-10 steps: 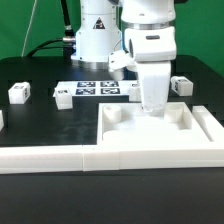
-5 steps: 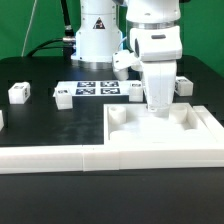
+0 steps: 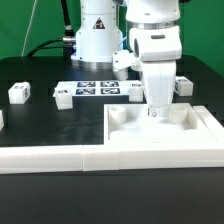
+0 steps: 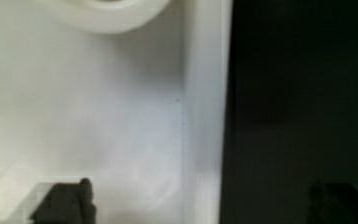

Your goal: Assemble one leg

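The large white tray-shaped panel [image 3: 165, 135] lies at the exterior view's right front. My gripper [image 3: 155, 110] reaches down into its far part. In the wrist view the gripper [image 4: 202, 203] is open, with one dark fingertip [image 4: 60, 200] over the white panel [image 4: 87, 110] and the other over the black table, straddling the panel's edge. A round hole [image 4: 114, 12] shows in the panel. Small white tagged legs lie on the table: two at the exterior view's left [image 3: 18, 93] [image 3: 63, 96] and one at the right [image 3: 181, 86]. Nothing is held.
The marker board [image 3: 98, 87] lies behind the panel, near the robot base [image 3: 95, 40]. A long white bar [image 3: 40, 158] lies along the front edge, against the panel's front side. Another small white part [image 3: 135, 91] sits beside the marker board.
The gripper has shifted a little toward the exterior view's right, and the panel has slid right with it. Both have held still for the last half second.
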### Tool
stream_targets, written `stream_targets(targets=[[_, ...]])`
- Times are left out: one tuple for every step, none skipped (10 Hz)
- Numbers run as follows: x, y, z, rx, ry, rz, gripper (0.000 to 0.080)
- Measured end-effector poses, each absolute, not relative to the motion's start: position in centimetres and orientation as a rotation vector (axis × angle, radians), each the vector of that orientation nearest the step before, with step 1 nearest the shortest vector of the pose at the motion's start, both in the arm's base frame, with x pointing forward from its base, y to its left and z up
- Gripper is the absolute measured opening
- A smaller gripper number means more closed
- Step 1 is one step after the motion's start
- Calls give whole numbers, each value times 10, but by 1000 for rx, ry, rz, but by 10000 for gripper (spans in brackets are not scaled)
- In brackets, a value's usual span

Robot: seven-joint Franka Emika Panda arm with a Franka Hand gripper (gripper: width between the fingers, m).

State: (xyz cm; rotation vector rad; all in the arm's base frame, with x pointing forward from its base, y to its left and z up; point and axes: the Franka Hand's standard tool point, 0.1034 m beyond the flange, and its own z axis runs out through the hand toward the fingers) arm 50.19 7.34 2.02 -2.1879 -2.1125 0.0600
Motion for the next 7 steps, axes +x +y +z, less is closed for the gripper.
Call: stream_targets(targets=[[502, 73, 20, -2188, -2112, 60, 629], [502, 73, 20, -2188, -2112, 60, 645], [502, 73, 20, -2188, -2112, 60, 648], [502, 73, 20, -2189, -2112, 60, 648], [501, 74, 22, -2201, -2101, 59, 648], [492, 77, 30, -2229, -2086, 67, 648], [481, 82, 42, -2260, -2067, 72, 648]])
